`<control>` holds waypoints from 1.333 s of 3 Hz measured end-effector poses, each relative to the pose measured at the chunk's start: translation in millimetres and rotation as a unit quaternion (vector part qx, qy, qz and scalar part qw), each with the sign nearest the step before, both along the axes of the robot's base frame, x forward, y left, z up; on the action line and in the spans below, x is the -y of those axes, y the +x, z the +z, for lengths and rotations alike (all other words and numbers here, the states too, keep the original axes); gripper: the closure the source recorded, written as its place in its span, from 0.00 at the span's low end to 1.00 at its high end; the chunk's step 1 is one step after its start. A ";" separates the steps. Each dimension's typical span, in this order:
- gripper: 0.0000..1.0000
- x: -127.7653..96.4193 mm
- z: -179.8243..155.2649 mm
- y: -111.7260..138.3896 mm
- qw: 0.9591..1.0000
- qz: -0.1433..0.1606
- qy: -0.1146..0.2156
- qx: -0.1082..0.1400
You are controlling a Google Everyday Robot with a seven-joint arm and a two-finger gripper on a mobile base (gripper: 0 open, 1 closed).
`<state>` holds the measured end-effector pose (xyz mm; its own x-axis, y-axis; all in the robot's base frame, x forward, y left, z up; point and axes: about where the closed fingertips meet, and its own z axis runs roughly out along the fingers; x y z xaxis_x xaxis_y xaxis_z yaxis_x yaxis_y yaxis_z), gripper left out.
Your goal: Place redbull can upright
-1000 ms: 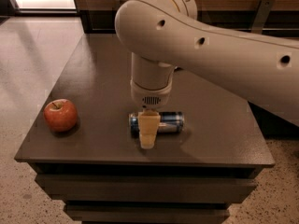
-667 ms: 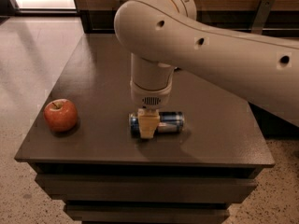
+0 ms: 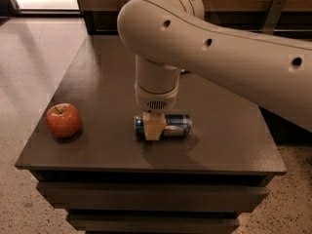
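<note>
The redbull can (image 3: 174, 125) lies on its side on the dark table (image 3: 102, 77), near the front edge, its long axis running left to right. It is blue and silver. My gripper (image 3: 152, 126) comes straight down from the big cream arm (image 3: 219, 48) onto the can's left part. The near cream finger (image 3: 153, 128) lies against the can's front side, and the far finger is hidden behind the can. The jaws stand closed across the can, which rests on the table.
A red apple (image 3: 63, 120) sits at the table's front left, well apart from the can. The table's front edge runs just below the can. A dark wall base and a metal bracket (image 3: 273, 11) stand behind the table.
The near finger has drawn in from the table in front of the can to the can's front side. The can and the apple have not moved.
</note>
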<state>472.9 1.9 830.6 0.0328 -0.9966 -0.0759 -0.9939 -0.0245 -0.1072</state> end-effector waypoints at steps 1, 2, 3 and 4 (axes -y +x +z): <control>1.00 -2.4 21.0 4.7 1.000 0.004 0.013 0.018; 1.00 -4.8 52.3 9.2 0.997 0.010 0.056 0.043; 1.00 -4.6 75.2 13.9 0.988 0.022 0.143 0.057; 1.00 -5.5 94.0 12.5 0.968 0.035 0.239 0.062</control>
